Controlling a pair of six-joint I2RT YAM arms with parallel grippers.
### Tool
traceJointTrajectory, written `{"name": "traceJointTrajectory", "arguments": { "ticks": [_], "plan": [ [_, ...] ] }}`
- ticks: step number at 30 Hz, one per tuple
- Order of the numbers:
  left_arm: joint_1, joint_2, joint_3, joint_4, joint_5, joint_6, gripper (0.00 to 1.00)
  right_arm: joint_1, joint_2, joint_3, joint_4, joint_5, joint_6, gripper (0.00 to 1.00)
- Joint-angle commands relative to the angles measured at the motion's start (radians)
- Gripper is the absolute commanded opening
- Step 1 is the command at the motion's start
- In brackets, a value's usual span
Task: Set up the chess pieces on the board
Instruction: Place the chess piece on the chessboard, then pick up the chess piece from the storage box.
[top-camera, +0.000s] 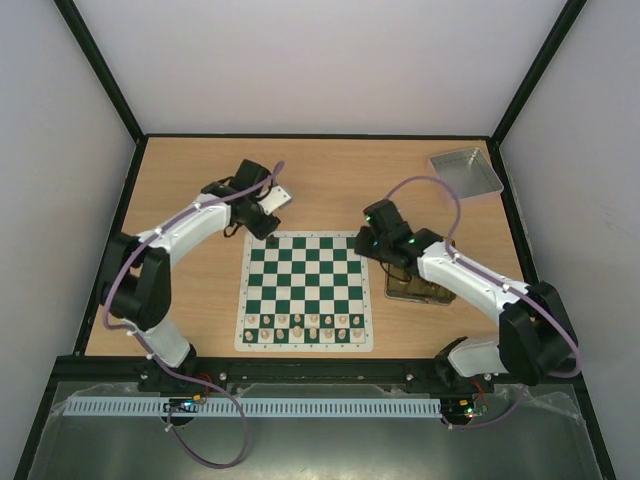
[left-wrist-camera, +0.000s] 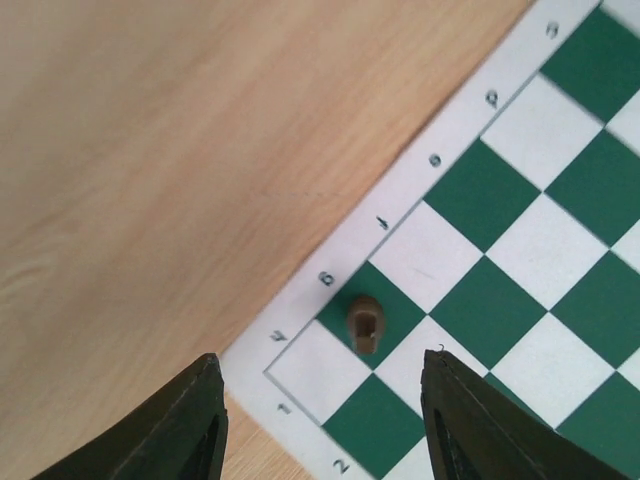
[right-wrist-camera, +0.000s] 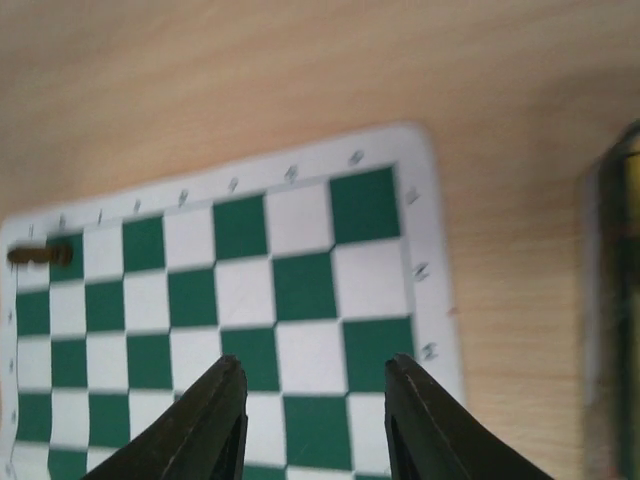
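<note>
Bench: a pale wooden top (top-camera: 190, 180) with the two arm bases along its near edge.

Pale pieces: cream pieces (top-camera: 303, 326) stand upright in the two rows of the board closest to the near edge.

Board: a mat of green and white squares with a white border (top-camera: 305, 283). It lies flat in the middle of the bench, closer to the near edge than to the far one.

Tin: a gold box (top-camera: 412, 290) sits just beside the board's right side, toward the near right corner. The right arm covers much of it, and the right wrist view shows it only as a blurred dark strip.

Right hand: (right-wrist-camera: 310, 378) it hangs over the board's far right corner. Its fingers are spread with nothing between them and touch no piece.

Dark piece: one small brown piece (left-wrist-camera: 365, 325) stands upright on a green square. That square is in the board's farthest row, second from its far left corner. No other dark piece shows on the board.

Left hand: (left-wrist-camera: 320, 385) it hovers over the board's far left corner. Its fingers are wide apart and empty, and the dark piece sits just ahead of the gap, clear of both tips.

Tray: a grey one (top-camera: 466, 172) lies in the far right corner, well apart from the board.
</note>
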Motion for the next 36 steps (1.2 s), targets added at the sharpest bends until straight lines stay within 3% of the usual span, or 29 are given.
{"name": "traceJointTrajectory", "arguments": {
  "ticks": [1,9,19,24,36],
  "plan": [
    [0.045,-0.123,0.049,-0.065,0.040,-0.007,0.57,-0.123,-0.044,0.071,-0.120,0.056,-0.042,0.37],
    [0.131,-0.277,0.017,-0.118,0.163,-0.003,0.70,-0.224,0.008,0.110,-0.287,0.189,-0.065,0.42],
    [0.181,-0.338,-0.160,-0.001,0.250,-0.048,0.77,-0.231,0.034,0.122,-0.372,0.238,-0.078,0.44],
    [0.223,-0.336,-0.188,0.014,0.281,-0.054,0.77,-0.236,0.042,0.103,-0.360,0.209,-0.062,0.37],
    [0.282,-0.358,-0.201,0.009,0.349,-0.056,0.77,-0.240,-0.074,0.006,-0.434,0.150,-0.002,0.31]
  ]
}}
